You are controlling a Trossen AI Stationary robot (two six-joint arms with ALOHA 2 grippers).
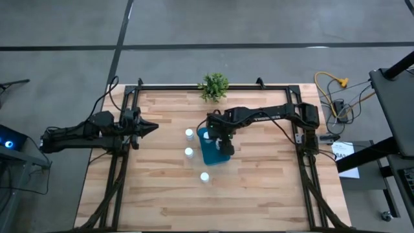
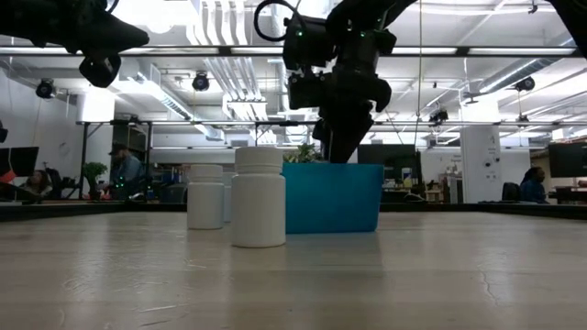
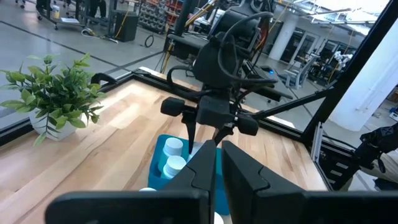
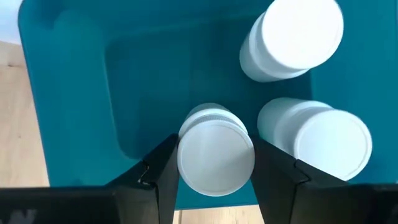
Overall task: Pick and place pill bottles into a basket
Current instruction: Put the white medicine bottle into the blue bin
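- A bottle sits between the right gripper's two fingers, one finger at each side of its cap; whether they press it or have just let go cannot be told.
- The right gripper hangs over the basket, pointing down into it.
- Two more bottles stand upright inside the basket, beside the one between the fingers.
- Three bottles stand on the table left of the basket: one near its far corner, one beside its middle, one just past its near end.
- The left gripper waits at the table's left edge, its fingers close together with only a thin gap, holding nothing.
- The table is pale wood planks in a black frame; a small potted plant stands at its far edge.
- Beyond the table lies a large hall with ceiling lights; people sit or stand far off.
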